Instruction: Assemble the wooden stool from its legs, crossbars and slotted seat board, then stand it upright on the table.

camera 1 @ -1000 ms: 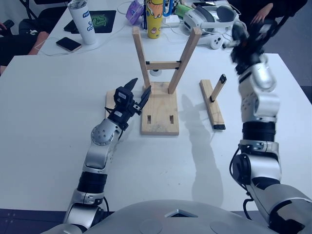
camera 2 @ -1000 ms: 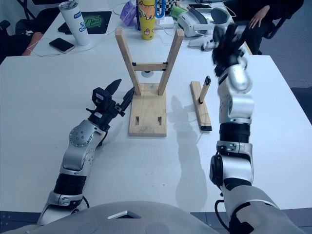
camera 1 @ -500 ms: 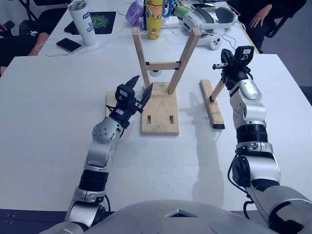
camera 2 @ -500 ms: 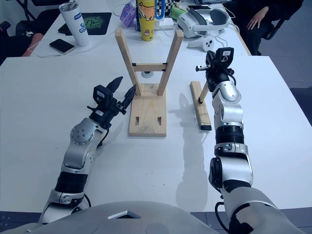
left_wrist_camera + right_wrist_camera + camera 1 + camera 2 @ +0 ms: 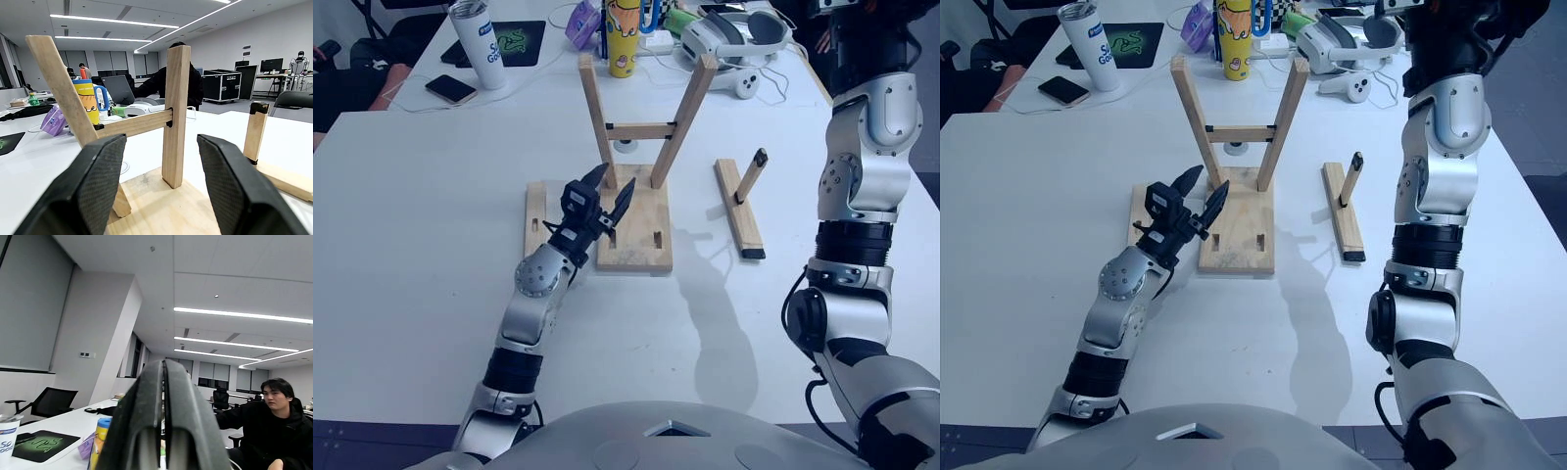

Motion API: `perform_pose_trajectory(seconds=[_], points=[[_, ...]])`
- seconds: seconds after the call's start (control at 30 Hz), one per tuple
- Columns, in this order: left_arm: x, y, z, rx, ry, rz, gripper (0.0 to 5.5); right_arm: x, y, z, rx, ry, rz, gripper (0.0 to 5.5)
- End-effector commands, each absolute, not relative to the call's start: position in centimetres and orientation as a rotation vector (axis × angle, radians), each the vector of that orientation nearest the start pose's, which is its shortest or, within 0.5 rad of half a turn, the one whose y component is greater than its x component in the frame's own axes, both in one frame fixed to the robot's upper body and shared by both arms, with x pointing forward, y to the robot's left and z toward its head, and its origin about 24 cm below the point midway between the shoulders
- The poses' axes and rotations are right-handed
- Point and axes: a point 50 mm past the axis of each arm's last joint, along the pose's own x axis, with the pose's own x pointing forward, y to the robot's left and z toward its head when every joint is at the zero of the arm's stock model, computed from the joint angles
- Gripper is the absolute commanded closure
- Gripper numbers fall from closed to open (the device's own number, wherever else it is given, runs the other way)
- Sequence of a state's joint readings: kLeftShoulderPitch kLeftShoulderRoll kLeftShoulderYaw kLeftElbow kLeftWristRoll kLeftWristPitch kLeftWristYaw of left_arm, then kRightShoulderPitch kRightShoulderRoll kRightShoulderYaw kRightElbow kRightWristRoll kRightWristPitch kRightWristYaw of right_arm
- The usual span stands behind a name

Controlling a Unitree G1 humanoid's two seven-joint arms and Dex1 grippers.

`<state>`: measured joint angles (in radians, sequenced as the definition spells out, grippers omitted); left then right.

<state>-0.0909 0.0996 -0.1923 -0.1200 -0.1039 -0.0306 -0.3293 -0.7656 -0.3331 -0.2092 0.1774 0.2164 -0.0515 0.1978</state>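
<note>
Seat board point(image 5: 634, 235) lies flat just under left gripper point(image 5: 616, 176), jaws spread, at its left edge; right gripper point(image 5: 164, 368) clenched shut.

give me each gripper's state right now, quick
left gripper: open, holding nothing, at the seat board
right gripper: shut, holding nothing, raised high

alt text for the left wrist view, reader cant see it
The left gripper, open, frames the seat board between its black fingers; two legs stand up from the board, joined by a crossbar. Another wooden piece lies nearby.
</note>
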Motion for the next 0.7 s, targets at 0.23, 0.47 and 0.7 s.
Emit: perform_pose_trajectory(seconds=[0.23,0.47,0.7], points=[[25.4,9.7,9.4,0.005,-0.227,-0.541,2.85,35.6,-21.7,8.0,0.028,0.096,0.054,5.49],[24.6,8.1,8.8,-0.05,-0.211,-0.554,2.85,35.6,-22.5,5.1,-0.006,0.202,0.065,5.49],[25.4,8.1,8.9,-0.038,-0.219,-0.563,2.85,37.5,-22.4,15.3,-0.062,-0.301,0.033,5.49]])
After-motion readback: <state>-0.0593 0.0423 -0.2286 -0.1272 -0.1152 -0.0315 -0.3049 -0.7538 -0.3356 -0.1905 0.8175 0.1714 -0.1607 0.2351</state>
